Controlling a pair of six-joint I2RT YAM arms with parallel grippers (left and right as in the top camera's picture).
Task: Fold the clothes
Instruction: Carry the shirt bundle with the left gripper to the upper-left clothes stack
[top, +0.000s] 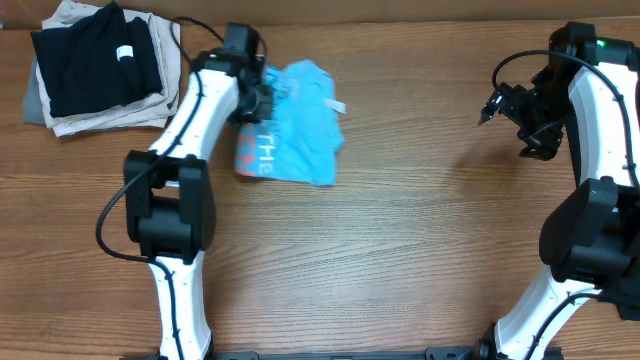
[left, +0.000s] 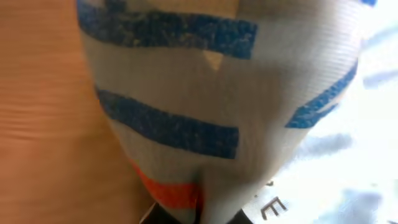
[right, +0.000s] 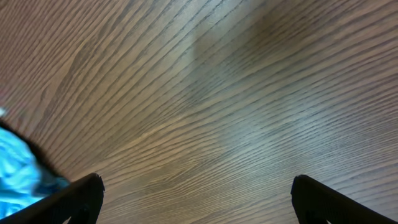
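Wood-grain table (top: 400, 260): left end effector (top: 266, 101) clamps partly folded T-shirt (top: 303, 135), right end effector (right: 199, 208) wide, empty.

White rounded links, black joint housings on left arm (top: 205, 100) and right arm (top: 605, 110). Black cable (top: 108, 215) loops off left arm. Green light (top: 603, 43) atop right arm. Black fingers (right: 78, 199) on right gripper (right: 196, 186).

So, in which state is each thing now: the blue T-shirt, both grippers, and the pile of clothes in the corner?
T-shirt: partly folded, one edge lifted off the table, lettering showing.
Left gripper: shut on the T-shirt.
Right gripper: open, empty, above bare table.
Pile of clothes: folded, stacked, black garment on top.
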